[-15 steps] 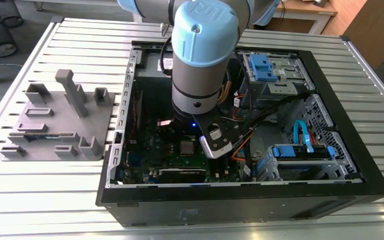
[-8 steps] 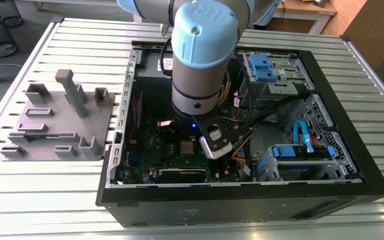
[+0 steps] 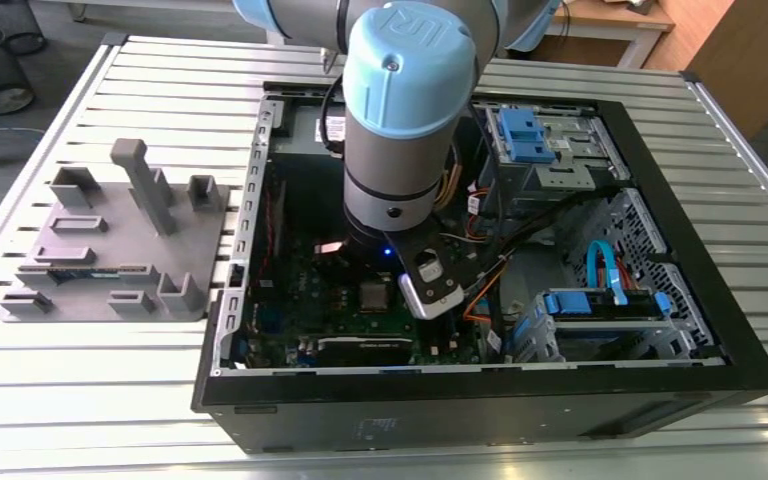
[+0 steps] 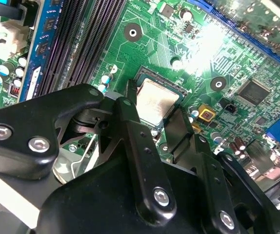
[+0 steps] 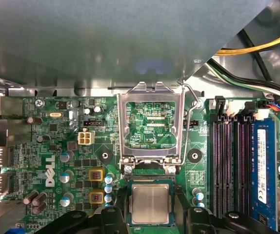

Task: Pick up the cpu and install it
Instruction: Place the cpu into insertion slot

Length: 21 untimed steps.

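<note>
Straddling the cpu (image 5: 150, 204), which lies in the motherboard socket (image 5: 150, 181) beside the opened load frame (image 5: 150, 124), the gripper (image 4: 153, 105) stands slightly open, empty. Risk: a tilted withdrawal dragging the cpu askew.

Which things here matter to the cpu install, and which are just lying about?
Job in hand:
cpu, set in its socket
hinged-open socket frame
hand at the cpu
motherboard

Lying about:
grey fixture plate on the table
installed memory module
yellow cable
blue drive bracket
</note>
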{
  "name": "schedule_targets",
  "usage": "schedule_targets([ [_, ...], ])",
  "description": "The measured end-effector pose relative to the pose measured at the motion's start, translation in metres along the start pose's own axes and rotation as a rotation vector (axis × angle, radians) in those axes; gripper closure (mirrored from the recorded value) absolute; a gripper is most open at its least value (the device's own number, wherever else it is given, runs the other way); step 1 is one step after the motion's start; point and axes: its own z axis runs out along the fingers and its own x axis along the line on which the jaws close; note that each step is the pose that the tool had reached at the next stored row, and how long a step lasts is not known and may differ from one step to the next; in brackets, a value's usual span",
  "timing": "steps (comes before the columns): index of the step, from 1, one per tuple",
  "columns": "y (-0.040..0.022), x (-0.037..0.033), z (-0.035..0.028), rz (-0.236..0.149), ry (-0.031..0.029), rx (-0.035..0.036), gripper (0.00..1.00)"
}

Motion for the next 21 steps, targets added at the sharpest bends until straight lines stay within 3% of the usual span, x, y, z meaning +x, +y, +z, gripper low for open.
schedule_targets([
  [12, 0.0, -0.0001, 0.0005, 0.0, -0.0004, -0.0004, 0.53],
  [15, 0.0, -0.0001, 0.0006, 0.0, -0.0003, -0.0006, 0.52],
  [16, 0.0, -0.0001, 0.0005, 0.0, -0.0002, -0.0004, 0.45],
  [21, 0.0, 0.0, -0.0017, 0.0, 0.0, 0.0002, 0.45],
])
